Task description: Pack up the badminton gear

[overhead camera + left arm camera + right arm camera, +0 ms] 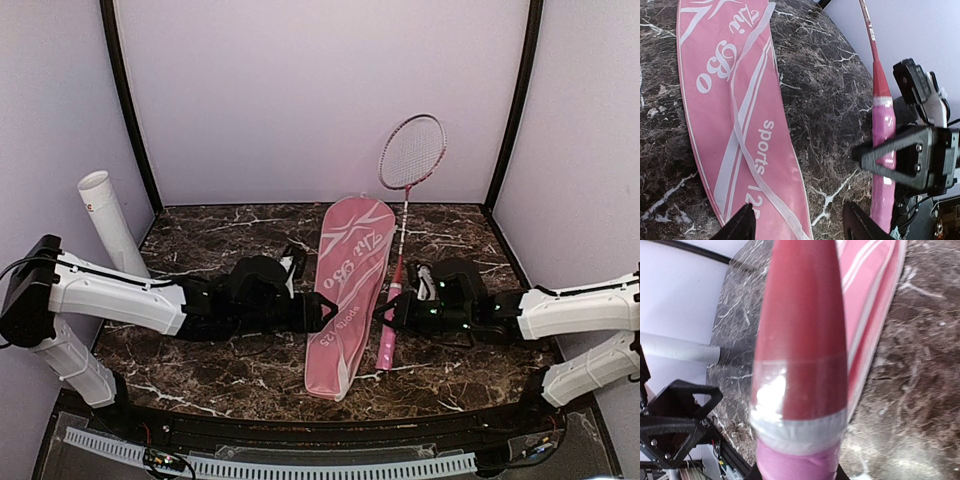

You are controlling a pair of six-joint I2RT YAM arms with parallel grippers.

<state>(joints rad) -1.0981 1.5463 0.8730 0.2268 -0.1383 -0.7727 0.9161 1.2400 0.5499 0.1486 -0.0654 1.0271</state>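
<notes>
The right gripper [392, 312], reaching in from the lower right of the top view, is clamped on the racket [412, 153] at its pink handle [883, 135]. The left wrist view shows a dark finger crossing that handle just below the red cone. The handle's butt sits low near the table [220, 370], and the thin shaft runs up the frame so that the red-rimmed head shows in front of the back wall [300, 90]. Whether the head touches the wall cannot be told. Holding by the handle looks deliberate, since it is the thickest and sturdiest part and leaves the head free to steer. The pink bag [350, 290] lies flat at the middle of the frame, just left of the racket and roughly parallel to it, wide end toward the top. That keeps the move into it short. The left gripper [325, 312] hangs at the bag's left edge with its fingers spread and nothing between them. It is probably placed to pin or lift the fabric while the racket goes in. No opening in the bag can be made out. The white tube [108, 222] leans at the upper left, its lower end right behind the left arm. No shuttlecocks or second racket are in view.
</notes>
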